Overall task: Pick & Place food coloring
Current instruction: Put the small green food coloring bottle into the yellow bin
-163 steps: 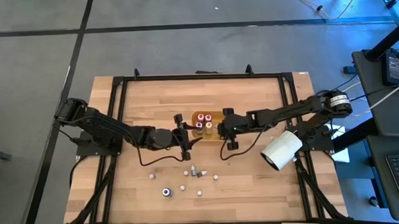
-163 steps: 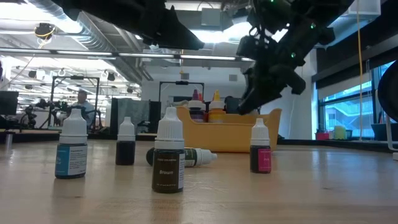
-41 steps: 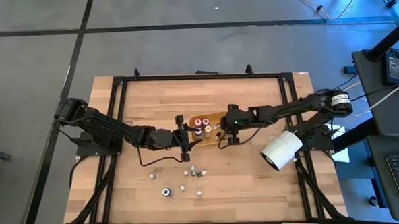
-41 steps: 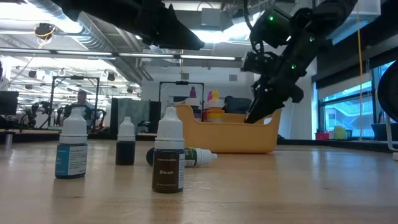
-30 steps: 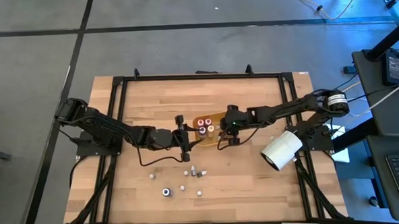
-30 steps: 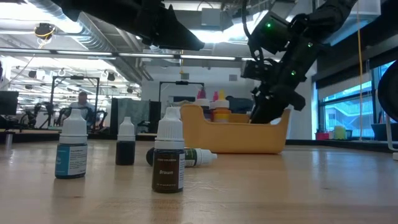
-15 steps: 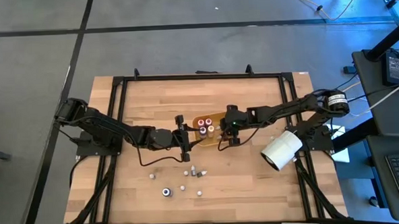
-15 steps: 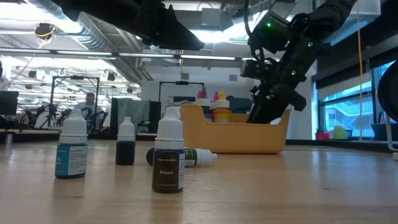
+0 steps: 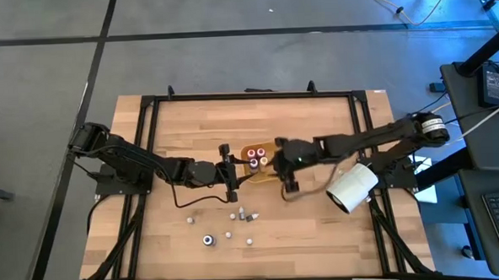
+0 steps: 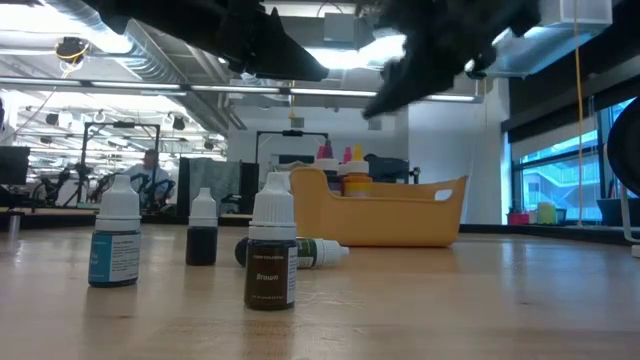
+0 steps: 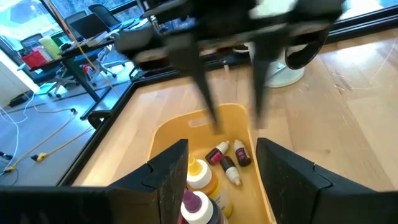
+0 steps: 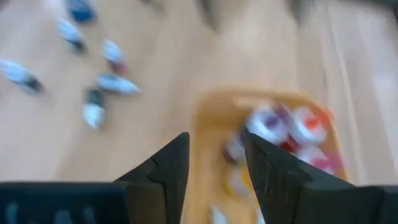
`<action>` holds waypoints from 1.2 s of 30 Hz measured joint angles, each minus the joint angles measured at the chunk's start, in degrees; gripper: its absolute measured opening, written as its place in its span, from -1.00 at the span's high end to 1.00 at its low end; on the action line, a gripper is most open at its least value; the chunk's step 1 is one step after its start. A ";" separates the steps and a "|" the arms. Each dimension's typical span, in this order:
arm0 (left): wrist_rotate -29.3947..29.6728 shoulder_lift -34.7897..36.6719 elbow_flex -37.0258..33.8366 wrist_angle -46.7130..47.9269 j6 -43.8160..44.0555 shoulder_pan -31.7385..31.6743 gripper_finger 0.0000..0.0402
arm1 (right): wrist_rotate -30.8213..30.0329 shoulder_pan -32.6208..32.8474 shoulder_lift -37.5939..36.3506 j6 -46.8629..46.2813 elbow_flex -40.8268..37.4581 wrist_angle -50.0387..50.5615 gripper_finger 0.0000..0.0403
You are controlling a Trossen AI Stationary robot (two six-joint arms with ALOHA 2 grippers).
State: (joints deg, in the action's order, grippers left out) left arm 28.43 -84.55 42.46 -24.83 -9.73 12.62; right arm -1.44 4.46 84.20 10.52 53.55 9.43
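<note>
Arms: two.
Grippers: two, left gripper [image 11: 222,147] and right gripper [image 12: 214,135].
Tray [image 11: 166,129]: one, directly ahead of left jaws.
Food coloring bottles in tray [image 11: 198,176]: five countable past left jaws; two upright, three lying.
Loose bottles outside tray [image 9: 207,240]: seven countable, ahead of right jaws.
White cylinder [image 9: 351,187]: one.

Right gripper [image 10: 420,60] motion-blurred; tray [image 12: 267,162] bottles smeared, uncountable.
</note>
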 joint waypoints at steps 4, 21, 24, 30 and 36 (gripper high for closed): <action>0.02 0.00 0.00 -0.01 0.00 0.00 0.07 | 0.03 6.52 1.10 -0.64 -1.22 -8.86 0.21; 0.02 0.00 0.00 0.76 0.00 0.01 0.08 | -0.89 13.50 21.05 -3.39 -2.61 -29.56 0.21; 0.02 0.00 0.00 1.13 0.00 0.00 0.07 | -1.04 13.54 23.81 -4.62 -1.26 -29.86 0.21; 0.15 0.00 0.00 1.57 0.00 0.00 0.08 | -0.70 13.61 28.07 -4.43 1.32 -29.92 0.21; 0.17 0.00 0.00 1.72 0.00 0.02 0.07 | 2.39 13.63 29.87 -4.47 2.06 -29.84 0.21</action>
State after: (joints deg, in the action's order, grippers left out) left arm 28.60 -84.55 42.46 -23.11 -9.74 12.64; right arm 0.95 18.09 114.07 6.04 55.61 -20.41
